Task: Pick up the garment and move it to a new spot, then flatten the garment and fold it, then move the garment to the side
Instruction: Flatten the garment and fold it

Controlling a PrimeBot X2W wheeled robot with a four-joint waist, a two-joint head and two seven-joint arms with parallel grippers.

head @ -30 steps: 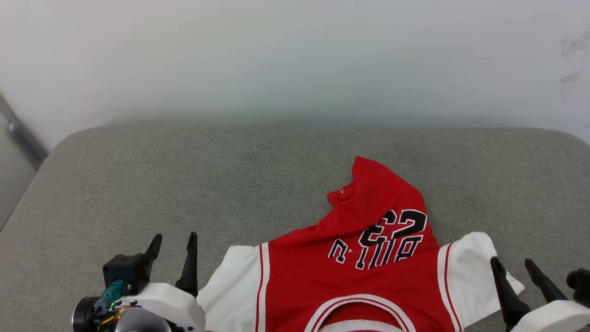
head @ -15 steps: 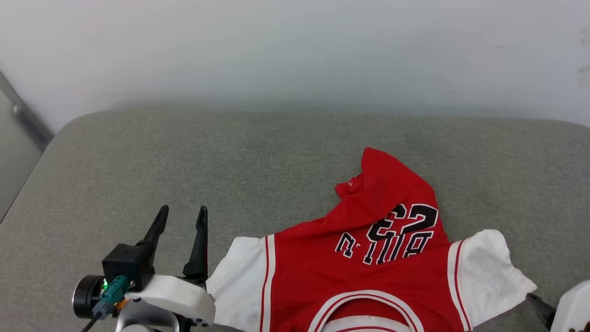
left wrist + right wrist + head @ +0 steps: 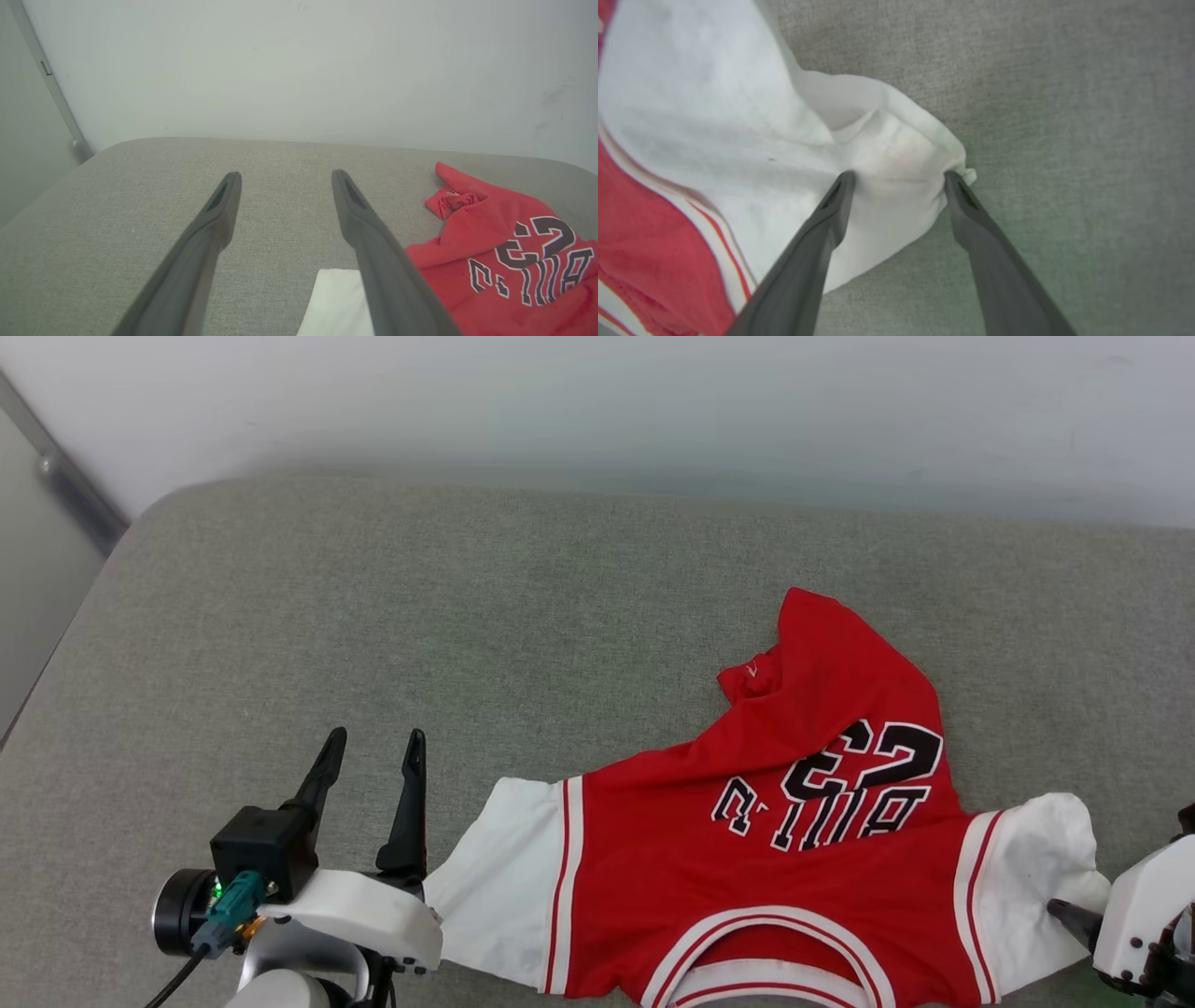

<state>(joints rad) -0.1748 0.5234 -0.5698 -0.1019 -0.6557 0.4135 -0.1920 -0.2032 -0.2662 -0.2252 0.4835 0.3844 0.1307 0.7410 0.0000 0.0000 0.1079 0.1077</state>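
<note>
- Straddling the end of the white right sleeve [image 3: 878, 135] at the near right, the right gripper [image 3: 899, 177] had its jaws spread wide, tips down at the cloth, nothing pinched yet.
- At the near left, the left gripper [image 3: 375, 742] hung released and empty just beside the left sleeve [image 3: 509, 877], not touching it.
- The garment [image 3: 794, 868] lay lettering-up on the near right part of the grey surface [image 3: 373, 616], collar nearest, sleeves out to both sides.
- Farther off, its hem [image 3: 761, 677] was bunched and skewed toward the far right, so flattening looked to be the step in hand.
- To do it well, the right jaws should probably close on both sleeve layers, the left take its sleeve likewise, and both draw outward low and evenly.
- Beyond, bare surface ran to the pale wall [image 3: 597, 401], leaving room to spread the hem.
</note>
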